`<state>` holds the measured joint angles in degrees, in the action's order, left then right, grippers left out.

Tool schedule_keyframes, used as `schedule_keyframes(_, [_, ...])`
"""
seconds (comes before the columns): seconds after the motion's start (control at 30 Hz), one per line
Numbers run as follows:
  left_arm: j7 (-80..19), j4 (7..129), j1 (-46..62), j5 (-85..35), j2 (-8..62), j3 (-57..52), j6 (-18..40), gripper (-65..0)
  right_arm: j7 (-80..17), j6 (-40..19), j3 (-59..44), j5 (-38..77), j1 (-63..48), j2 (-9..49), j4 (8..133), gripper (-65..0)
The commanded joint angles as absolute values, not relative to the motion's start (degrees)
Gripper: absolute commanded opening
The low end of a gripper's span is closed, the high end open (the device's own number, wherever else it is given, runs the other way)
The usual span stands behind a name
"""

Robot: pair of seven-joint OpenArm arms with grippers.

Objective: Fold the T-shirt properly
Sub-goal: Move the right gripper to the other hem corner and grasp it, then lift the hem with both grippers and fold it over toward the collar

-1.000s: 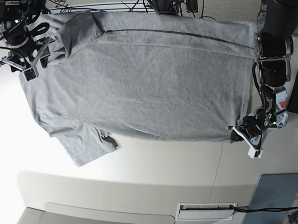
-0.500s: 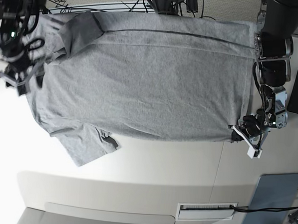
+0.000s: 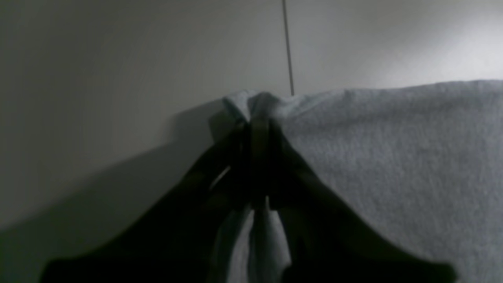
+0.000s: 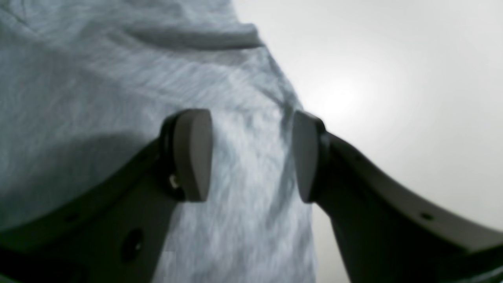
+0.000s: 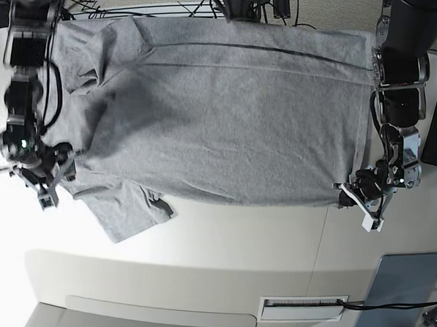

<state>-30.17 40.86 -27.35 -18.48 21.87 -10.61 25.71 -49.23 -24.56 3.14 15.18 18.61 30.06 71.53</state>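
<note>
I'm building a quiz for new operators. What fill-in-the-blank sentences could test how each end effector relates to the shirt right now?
1. The left end effector is ____ on a bunched corner of the T-shirt.
2. The right end effector has its pads ____, with grey fabric showing between them.
3. In the base view, the right end effector sits beside the shirt's lower ____.

Missing words: shut; open; sleeve

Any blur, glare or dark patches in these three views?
Base: blown-out glare on the left table edge, smeared right arm. Left wrist: dim, its claw a soft silhouette pinching the heather-grey cotton T-shirt. Right wrist: motion-streaked fabric, bright glare beyond the open claw.
</note>
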Motion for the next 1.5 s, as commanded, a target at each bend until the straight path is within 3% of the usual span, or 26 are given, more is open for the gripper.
schedule_keyframes(0.0, [-31.68,41.19,-28.23,-17.50,22.35,-10.63,25.54,-65.0,-47.99,-24.08,3.55,15.16,22.50,31.24,70.00,-32.9])
schedule_keyframes(0.33, [-31.48,41.19,-28.25,-17.52,22.39,-10.63,25.54,-65.0,-43.55,-24.43,10.59,14.74,36.82,29.58,47.99,-32.9])
schedule_keyframes(0.53, [-31.48,41.19,-28.25,-17.50,22.37,-10.63,25.54,-65.0,-35.44,-24.40,11.20,7.05,40.05,26.33,36.80,-32.9])
schedule_keyframes(0.9, [-31.53,41.19,-28.23,-17.50,22.39,-10.63,25.54,-65.0,-36.47,-24.47,11.20,4.16,39.99,23.99,34.00,-33.1])
schedule_keyframes(1.03, [-31.53,41.19,-28.23,-17.50,22.39,-10.63,25.54,-65.0,-39.64,-23.79,11.20,2.79,39.99,24.12,34.00,-46.3])
schedule_keyframes(1.2, [-31.48,41.19,-28.23,-17.52,22.41,-10.63,25.54,-65.0,-40.05,-16.14,11.20,1.13,39.99,24.75,34.02,-64.1])
schedule_keyframes(1.47, [-30.35,41.21,-28.25,-17.52,22.41,-10.63,25.54,-65.0,-37.47,-14.96,11.20,0.38,39.97,24.75,35.31,-65.0])
